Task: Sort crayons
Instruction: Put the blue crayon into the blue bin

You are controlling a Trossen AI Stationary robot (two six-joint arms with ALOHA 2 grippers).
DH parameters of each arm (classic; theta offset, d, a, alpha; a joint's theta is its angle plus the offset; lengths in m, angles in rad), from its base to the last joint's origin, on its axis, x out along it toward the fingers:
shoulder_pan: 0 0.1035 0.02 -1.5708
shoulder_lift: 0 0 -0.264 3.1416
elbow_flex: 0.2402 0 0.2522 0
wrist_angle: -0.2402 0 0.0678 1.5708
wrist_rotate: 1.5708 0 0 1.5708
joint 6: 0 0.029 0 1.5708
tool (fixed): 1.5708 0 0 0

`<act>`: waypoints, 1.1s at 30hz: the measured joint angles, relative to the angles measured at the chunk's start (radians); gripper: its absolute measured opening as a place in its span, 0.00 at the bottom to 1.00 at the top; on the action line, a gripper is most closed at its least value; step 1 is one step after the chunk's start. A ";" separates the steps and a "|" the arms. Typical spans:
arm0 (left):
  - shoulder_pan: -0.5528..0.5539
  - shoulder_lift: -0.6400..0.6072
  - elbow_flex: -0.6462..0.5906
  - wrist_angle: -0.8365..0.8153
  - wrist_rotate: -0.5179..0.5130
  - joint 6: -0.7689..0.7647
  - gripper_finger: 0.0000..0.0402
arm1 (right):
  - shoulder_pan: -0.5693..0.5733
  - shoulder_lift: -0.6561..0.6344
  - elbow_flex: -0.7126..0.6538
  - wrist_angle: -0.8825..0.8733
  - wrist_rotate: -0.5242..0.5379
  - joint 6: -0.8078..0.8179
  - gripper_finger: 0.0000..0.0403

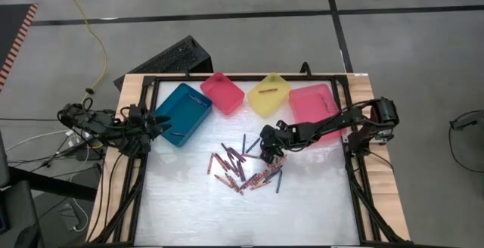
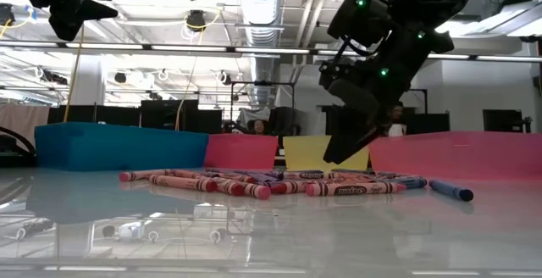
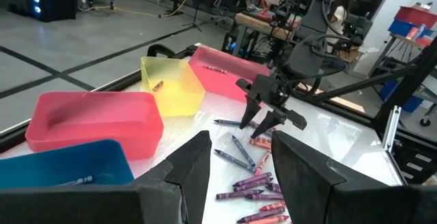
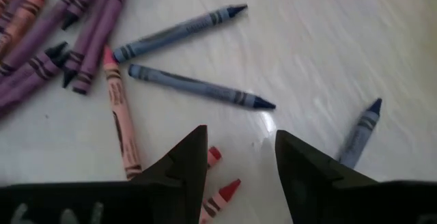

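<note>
The sorting was only begun, I judge: one crayon lay in the yellow bin (image 1: 269, 94), at least two in the teal bin (image 1: 181, 113), one in the far pink bin (image 3: 229, 67). Most crayons (image 1: 243, 168) lay loose in the table's middle, thin paper-wrapped sticks, red, purple and blue-grey. The right gripper (image 1: 270, 147) hung released, empty, over them. The left gripper (image 1: 161, 123) waited at the left edge, jaws parted.

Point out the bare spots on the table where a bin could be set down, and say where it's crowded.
Free: the near half of the table, below the crayons, and the strip under the teal bin. Crowded: the far edge, with the teal bin, two pink bins and the yellow bin; the centre, where the open right end effector hangs over the crayons.
</note>
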 joint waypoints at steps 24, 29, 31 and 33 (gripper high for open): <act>0.000 0.000 0.000 0.004 0.000 -0.002 0.36 | -0.006 0.000 0.000 -0.078 0.019 0.026 0.42; 0.000 0.000 0.000 0.004 0.000 -0.002 0.36 | -0.022 0.000 0.000 -0.091 0.035 0.045 0.42; 0.000 0.000 0.000 0.004 0.000 -0.002 0.36 | -0.035 0.000 0.000 -0.091 0.043 0.060 0.42; 0.000 0.000 0.000 0.004 0.000 -0.002 0.36 | -0.044 0.000 0.000 -0.090 0.043 0.059 0.42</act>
